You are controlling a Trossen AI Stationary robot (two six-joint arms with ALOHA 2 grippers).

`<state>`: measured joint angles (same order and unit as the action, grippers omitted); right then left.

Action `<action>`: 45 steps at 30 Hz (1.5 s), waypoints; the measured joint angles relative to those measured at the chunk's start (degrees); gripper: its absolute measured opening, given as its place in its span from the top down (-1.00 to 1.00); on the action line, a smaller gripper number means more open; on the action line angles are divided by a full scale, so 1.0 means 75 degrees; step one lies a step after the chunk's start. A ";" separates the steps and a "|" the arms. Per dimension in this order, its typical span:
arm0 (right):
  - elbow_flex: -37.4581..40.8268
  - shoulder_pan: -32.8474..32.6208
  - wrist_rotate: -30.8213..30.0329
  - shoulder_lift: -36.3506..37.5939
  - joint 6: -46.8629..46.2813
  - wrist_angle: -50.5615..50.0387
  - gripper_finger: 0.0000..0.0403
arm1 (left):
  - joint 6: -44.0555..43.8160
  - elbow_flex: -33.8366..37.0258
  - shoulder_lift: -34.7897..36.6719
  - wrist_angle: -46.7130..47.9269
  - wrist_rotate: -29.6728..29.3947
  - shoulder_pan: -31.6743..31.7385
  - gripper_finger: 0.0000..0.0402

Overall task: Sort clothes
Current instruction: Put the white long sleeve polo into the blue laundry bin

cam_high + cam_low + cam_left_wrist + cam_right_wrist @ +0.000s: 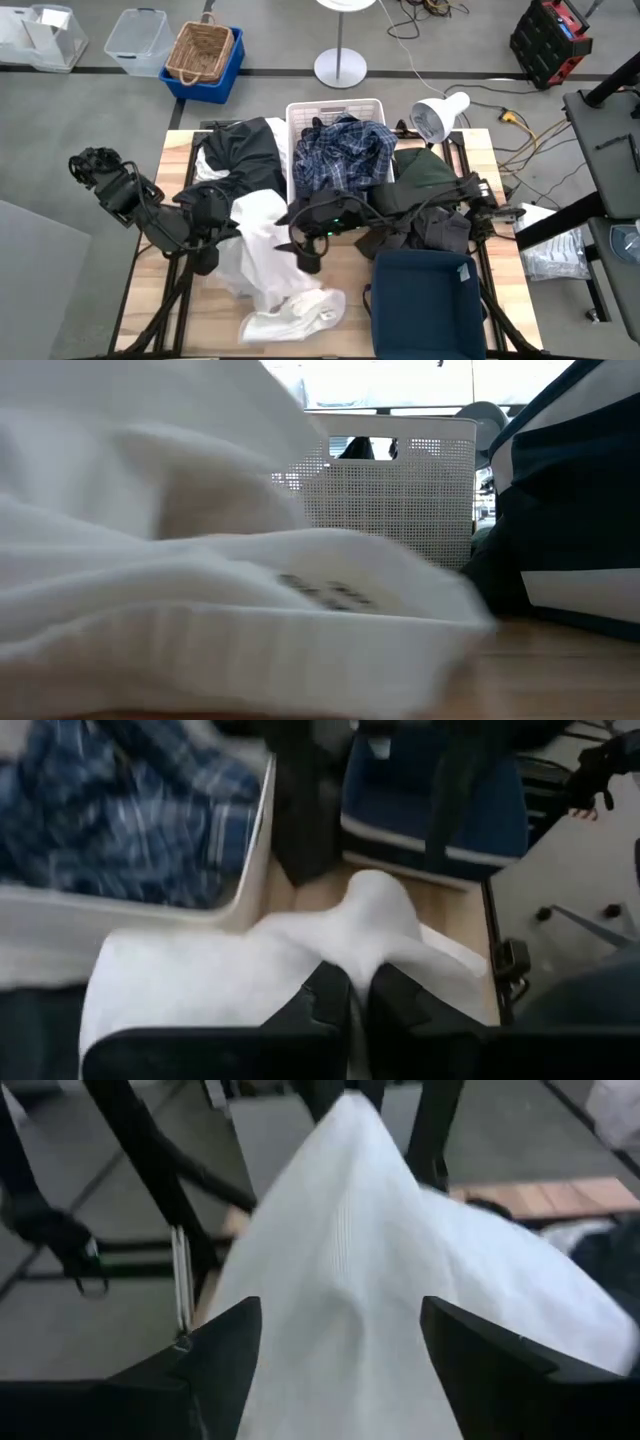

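Note:
A white garment [268, 262] hangs over the table between my two grippers; it fills the front of the low view [200, 610]. My left gripper [226, 234] is shut on it at its left part. My right gripper [306, 256] is open at the garment's right side, and a raised ridge of the white cloth [345, 1260] stands between its spread fingers. A blue-and-white plaid shirt [345, 150] lies in the white plastic bin [296, 112]. A black garment [242, 150] lies at the far left, a dark green one [432, 168] at the far right. My left gripper pinches a fold of the white garment [358, 982] between its two fingers. The cloth rises in a hump [378, 910] just past the fingertips, and the rest hangs down. My right gripper has the white cloth between its open fingers [228, 1348]; I cannot tell whether they touch it.
The dark blue bin [425, 300] stands at the near right, close to my right arm, and shows in the low view [575, 510]. The white plastic bin [400, 490] stands at the far middle. A white lamp [438, 115] stands at the far right.

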<state>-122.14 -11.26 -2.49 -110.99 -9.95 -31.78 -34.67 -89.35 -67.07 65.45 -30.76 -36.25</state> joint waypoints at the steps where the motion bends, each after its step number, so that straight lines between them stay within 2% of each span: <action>1: -0.0089 0.0023 0.0002 -0.0107 -0.0053 0.0073 -0.39 | 0.0175 -0.0224 -0.0150 0.0001 -0.0103 0.0002 1.00; 6: -0.0536 0.0115 0.0403 -0.0740 0.0073 0.0849 -0.52 | 0.1138 -0.1520 -0.1057 0.0006 -0.0469 0.0057 1.00; 9: -0.0769 0.0103 0.0429 -0.1017 0.0318 0.1478 -0.45 | 0.1708 -0.2318 -0.1646 0.0077 -0.0479 0.0076 1.00; 12: -0.1164 0.0089 0.0435 -0.1167 0.0486 0.1483 -0.12 | 0.2008 -0.3045 -0.2097 0.0267 -0.0838 0.0073 1.00; 16: -0.1542 0.0106 0.0398 -0.1026 0.0844 0.1160 0.69 | 0.1912 -0.4042 -0.2559 0.0738 -0.1584 0.0085 0.97; 18: -0.1695 0.0115 0.0385 -0.0838 0.1146 0.0992 0.84 | 0.2112 -0.4583 -0.2722 0.0792 -0.1792 0.0103 0.91; 21: -0.1669 0.0113 0.0348 -0.0339 0.1219 0.0900 0.88 | 0.2584 -0.5397 -0.2911 0.0789 -0.2333 0.0102 0.78; 24: -0.1695 0.0106 0.0141 0.0250 0.1104 0.0542 0.88 | 0.3167 -0.6115 -0.3002 0.0715 -0.2534 0.0090 0.65; 29: -0.1706 0.0034 0.0318 0.1371 0.0234 -0.0314 0.88 | 0.4108 -0.5763 -0.2364 -0.0080 -0.2434 0.0090 0.47; 32: -0.1709 -0.0036 0.1318 0.2030 -0.0610 -0.0790 0.88 | 0.4190 -0.5760 -0.2117 -0.0070 -0.2431 0.0090 0.41; 36: -0.1709 -0.0156 0.3826 0.2674 -0.1846 -0.1229 0.88 | 0.4384 -0.5751 -0.1852 -0.0045 -0.2437 0.0090 0.37; 38: -0.1712 -0.0386 0.4297 0.2962 -0.2261 -0.1682 0.88 | 0.4547 -0.5751 -0.1726 -0.0046 -0.2441 0.0090 0.36; 42: -0.1709 -0.0800 0.4188 0.3317 -0.3493 -0.3635 0.88 | 0.4698 -0.5751 -0.1535 -0.0045 -0.2455 0.0090 0.36; 45: -0.1709 -0.1162 0.3134 0.3471 -0.4555 -0.5935 0.88 | 0.4727 -0.5748 -0.1435 -0.0044 -0.2540 0.0097 0.36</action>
<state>-134.96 -19.97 21.01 -84.96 -44.11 -76.29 0.78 -132.46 -77.83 65.12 -49.80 -35.52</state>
